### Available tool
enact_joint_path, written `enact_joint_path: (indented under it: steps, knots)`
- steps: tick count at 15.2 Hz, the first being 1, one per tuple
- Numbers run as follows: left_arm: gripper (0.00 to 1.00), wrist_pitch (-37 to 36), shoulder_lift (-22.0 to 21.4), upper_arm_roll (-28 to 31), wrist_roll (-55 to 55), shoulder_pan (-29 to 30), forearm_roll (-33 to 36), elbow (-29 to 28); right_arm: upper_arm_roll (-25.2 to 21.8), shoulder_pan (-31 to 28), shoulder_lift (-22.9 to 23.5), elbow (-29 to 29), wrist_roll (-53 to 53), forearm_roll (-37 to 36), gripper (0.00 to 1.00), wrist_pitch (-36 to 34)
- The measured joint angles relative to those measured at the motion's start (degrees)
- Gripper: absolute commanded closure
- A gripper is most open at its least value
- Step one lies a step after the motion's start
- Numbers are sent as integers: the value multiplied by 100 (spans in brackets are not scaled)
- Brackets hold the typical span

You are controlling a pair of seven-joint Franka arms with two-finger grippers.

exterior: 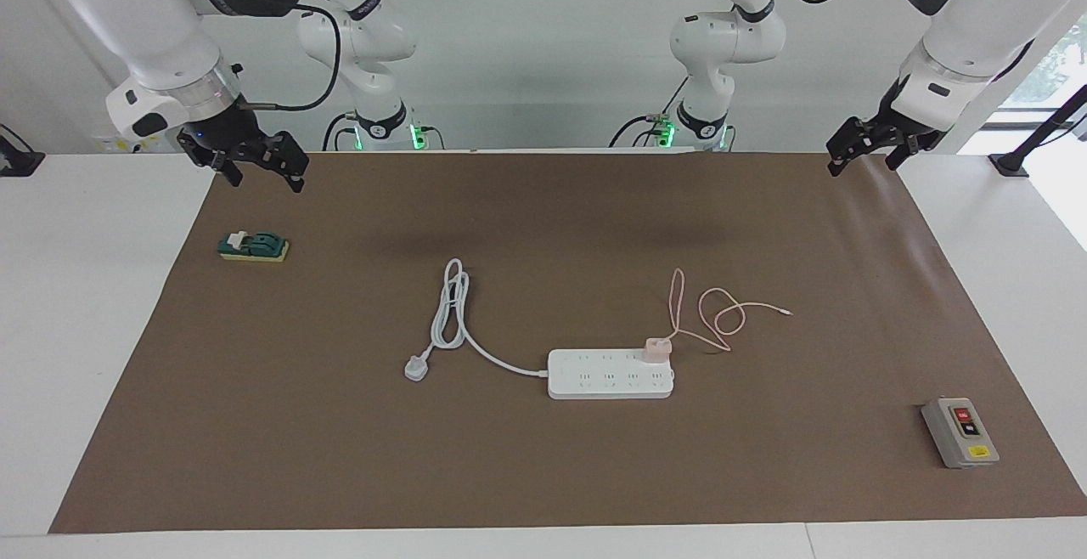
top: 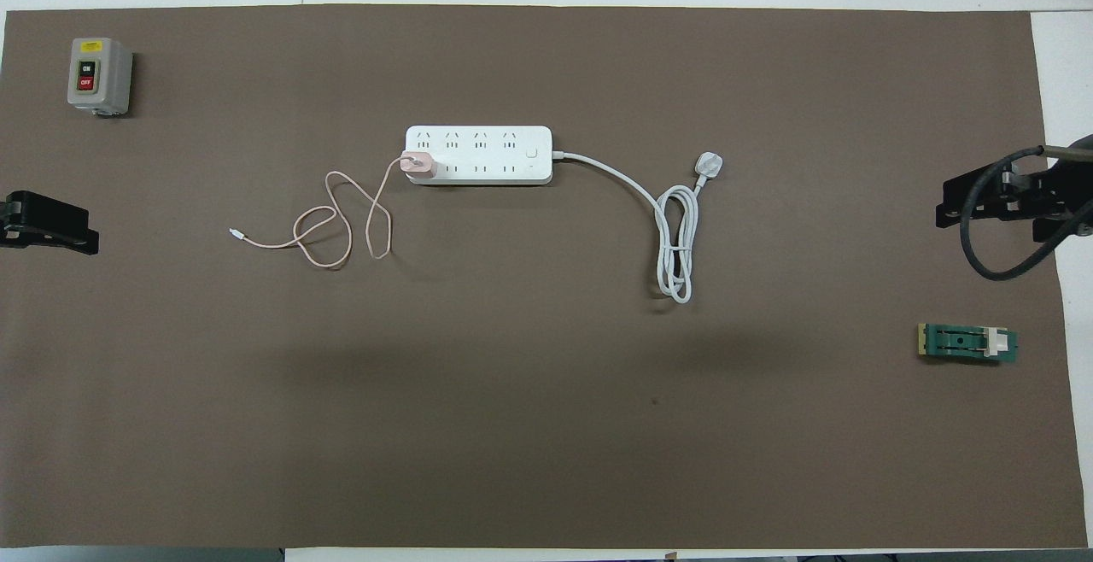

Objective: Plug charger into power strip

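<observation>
A: Where do we find the charger (exterior: 657,347)?

B: We see it sitting on the strip (exterior: 611,374), at the end socket of the row nearer the robots, toward the left arm's end of the table (exterior: 110,304). It looks seated already, so we judge the plugging done or nearly so. Its thin cable (exterior: 722,313) loops loosely on the mat (exterior: 543,474), nearer the robots than the strip.

A: How do we expect it to handle?

B: We judge it light and rigid, a small cube with smooth sides; we would take it by 2 facing sides and press straight down. The cable is limp and would drag or snag. The strip is light too and may slide under a push.

A: And the pincers?

B: The left pincer (exterior: 868,151) hangs over the mat's edge at its own end, the right pincer (exterior: 255,161) over the mat near the green block (exterior: 254,246). Both wait, fingers spread, grasping nothing.

A: Room to move?

B: Plenty around the strip. Its white cord (exterior: 454,313) and plug (exterior: 416,367) lie toward the right arm's end; the grey box (exterior: 960,432) sits well apart near a mat corner.
</observation>
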Motion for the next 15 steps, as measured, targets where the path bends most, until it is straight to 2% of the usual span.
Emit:
enact_joint_path:
  steps: [4, 10, 15]
  knots:
    - [0, 54, 0, -6, 427, -1, -28, 21, 0, 0, 0, 0, 0, 0, 0, 0]
    - [0, 520, 13, -28, 586, -15, -342, 40, 0, 0, 0, 0, 0, 0, 0, 0]
    - [0, 383, 33, -57, 594, -187, -371, 39, 0, 0, 0, 0, 0, 0, 0, 0]
